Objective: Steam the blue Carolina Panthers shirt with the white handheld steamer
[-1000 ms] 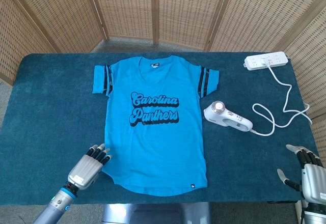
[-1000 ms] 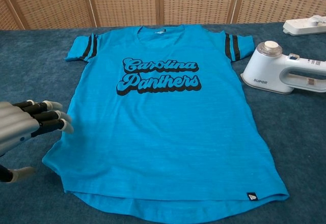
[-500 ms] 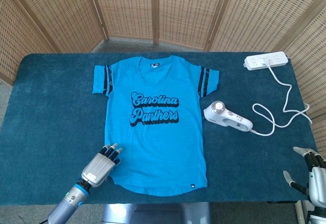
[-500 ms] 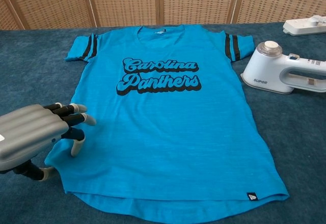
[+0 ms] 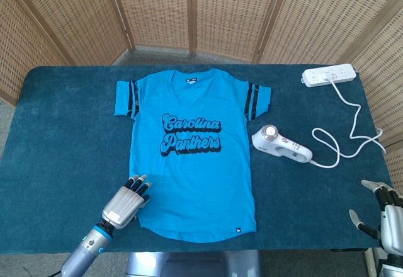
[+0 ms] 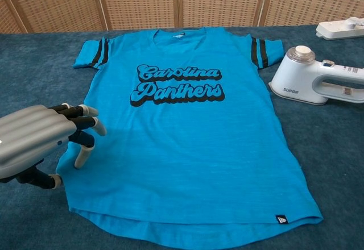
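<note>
Cloth, plastic and cane
We see a matt knit shirt (image 6: 182,142), glossy white plastic steamer (image 6: 315,82), napped counter (image 5: 63,132) cloth, woven cane screens (image 5: 157,9).

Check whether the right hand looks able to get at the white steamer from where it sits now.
Probably yes. The right hand is open at the table's near right edge, and only bare cloth and a loop of white cord lie between it and the steamer, whose handle points toward that side.
</note>
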